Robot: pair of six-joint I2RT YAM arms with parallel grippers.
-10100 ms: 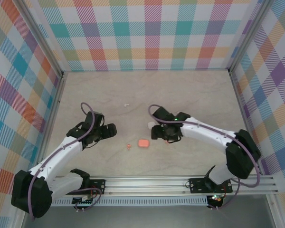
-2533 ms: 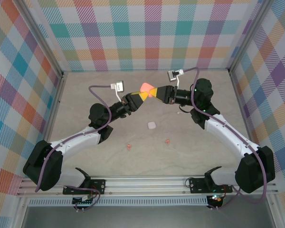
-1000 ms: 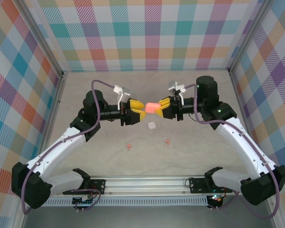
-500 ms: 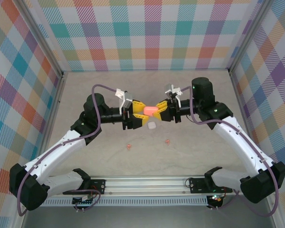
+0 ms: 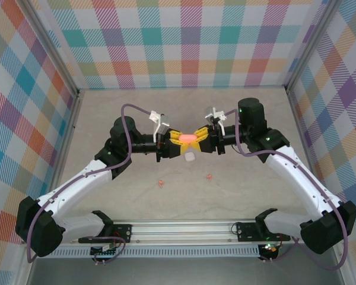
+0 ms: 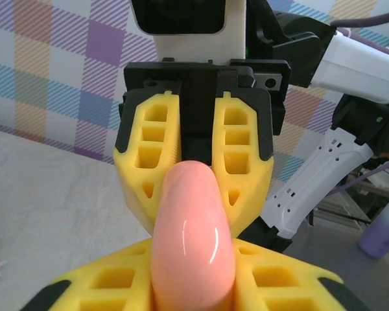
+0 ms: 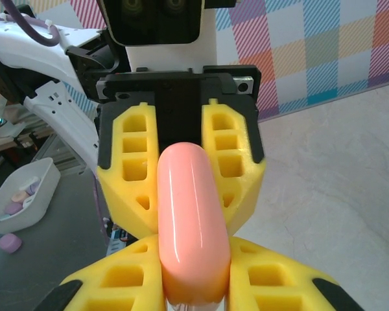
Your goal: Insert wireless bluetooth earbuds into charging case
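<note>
Top external, near to far: both bases sit on the rail [image 5: 225, 228] at the near table edge. The arms rise and bend inward, so the wrists face each other over mid-table. Two coral-pink earbuds lie loose on the table [image 5: 166, 101]: left earbud [image 5: 160, 183] and right earbud [image 5: 209, 176], well apart and outside any case. Just past them, the white case [image 5: 190, 157] rests on the surface below where the claws meet. Above it, the left gripper [image 5: 179, 138] and right gripper [image 5: 200, 138] sit nose to nose, roughly level. Both are clamped narrow on the pink case [image 5: 188, 137], which hangs in the air between them. Left wrist: own yellow fingers [image 6: 104, 285] pinch the case's near end, and the opposite claw pinches its far end. Right wrist: same grip, mirrored.
</note>
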